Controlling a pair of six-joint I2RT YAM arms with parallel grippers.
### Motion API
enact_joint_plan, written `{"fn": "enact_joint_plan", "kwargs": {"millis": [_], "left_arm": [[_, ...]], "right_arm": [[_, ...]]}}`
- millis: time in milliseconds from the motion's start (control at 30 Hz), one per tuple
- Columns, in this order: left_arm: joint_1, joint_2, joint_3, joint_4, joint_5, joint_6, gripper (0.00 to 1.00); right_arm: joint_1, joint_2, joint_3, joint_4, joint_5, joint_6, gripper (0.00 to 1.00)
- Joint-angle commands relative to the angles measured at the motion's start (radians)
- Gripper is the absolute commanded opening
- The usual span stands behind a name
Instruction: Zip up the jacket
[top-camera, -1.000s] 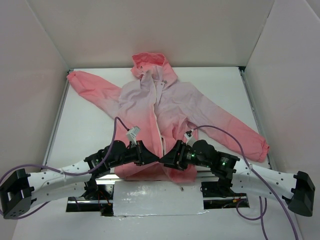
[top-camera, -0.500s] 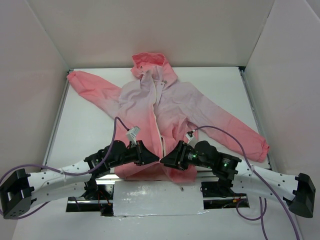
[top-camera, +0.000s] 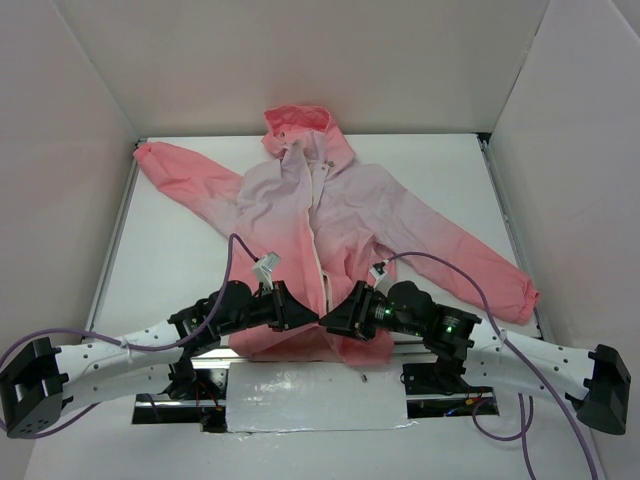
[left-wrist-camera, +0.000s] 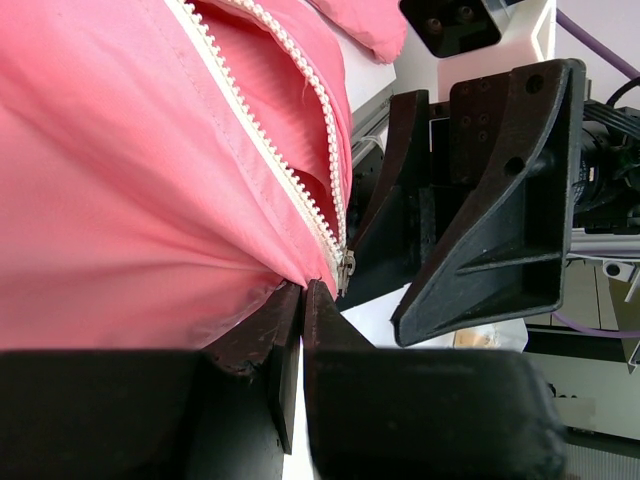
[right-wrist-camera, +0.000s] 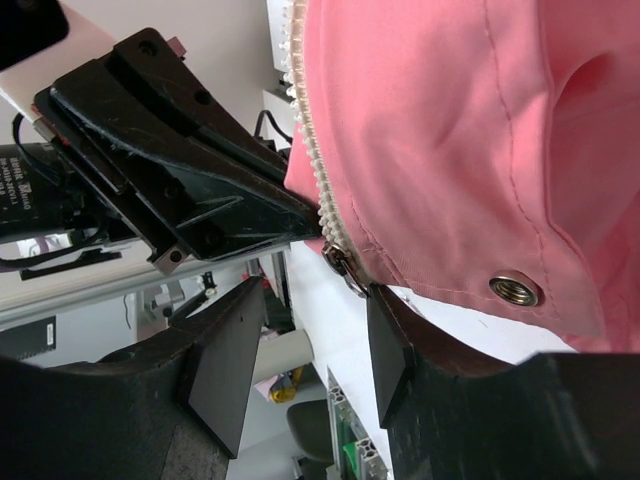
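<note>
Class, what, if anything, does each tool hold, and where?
Left tool pinches the jacket at its bottom hem beside the zipper; right tool is open, holding nothing.

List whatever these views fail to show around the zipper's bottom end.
- Right wrist view: whether the right gripper touches the zipper slider; the angle leaves it unclear.
- Left wrist view: the jacket hem below the pinch of the left gripper, covered by its own fingers.
- Top view: the slider, too small and hidden where both grippers meet.

Left end effector (top-camera: 308, 318) and right end effector (top-camera: 332, 318) crowded tip-to-tip at the jacket (top-camera: 290, 200) hem; counter (top-camera: 170, 260) alongside lay open.
</note>
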Motion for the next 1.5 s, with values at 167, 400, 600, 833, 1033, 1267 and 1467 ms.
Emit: {"fn": "enact_joint_plan", "kwargs": {"millis": [167,400,600,833,1033,1267,1467], "left_arm": [[-0.005,-0.009,0.027,0.061,0.012,-0.012,0.0],[-0.005,-0.006,0.025,0.064,0.017,-0.012,0.0],[-0.005,-0.001,0.024,0.067,0.018,-0.012,0.0],[-0.005,0.003,0.025,0.073,0.021,-0.01,0.0],[-0.006,0.006,0.025,0.075,0.017,-0.007,0.0],[-0.005,0.014,0.024,0.085,0.02,-0.01,0.0],[-0.007,0.009,0.017,0.093,0.021,-0.016,0.0]], "right_arm": [[0.005,0.019,0.004,0.059,-0.012,0.011,0.55],[0.007,-0.02,-0.014,0.085,0.018,0.019,0.54],[0.007,-0.013,-0.008,0.078,0.01,0.013,0.49],[0.007,-0.026,-0.017,0.069,0.011,0.019,0.44],[0.005,-0.032,-0.007,0.028,0.011,0.016,0.31],[0.007,-0.043,-0.014,0.014,0.013,0.022,0.37],[0.005,-0.049,-0.019,0.0,0.027,0.02,0.38]]}}
